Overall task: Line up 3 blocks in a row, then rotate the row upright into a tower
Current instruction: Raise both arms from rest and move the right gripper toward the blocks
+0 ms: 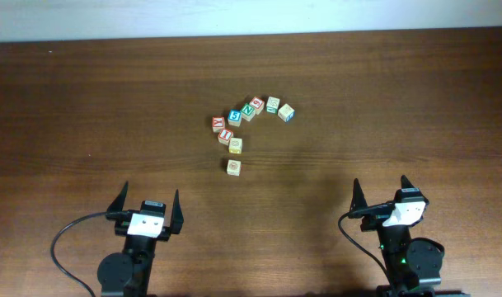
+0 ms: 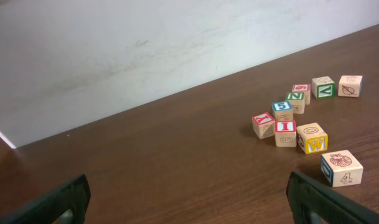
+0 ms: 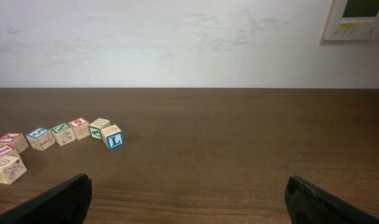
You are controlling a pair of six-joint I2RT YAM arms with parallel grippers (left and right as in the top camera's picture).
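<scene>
Closest to the robot, left gripper [image 1: 151, 190] and right gripper [image 1: 381, 182] sit well above the table [image 1: 77, 115], jaws wide apart, empty.
Both are well back from the red I block [image 1: 225, 134], likely a ready pose that leaves either one free to reach in. Nearest tan block [image 1: 233, 167] stands alone on the robot's side of the red I block, with room to grip, so probably easiest to turn first. Second tan block [image 1: 235, 145] is just beside the red I block, a tighter fit. Beyond it the other blocks [image 1: 249, 110] curve rightward, not targets.
</scene>
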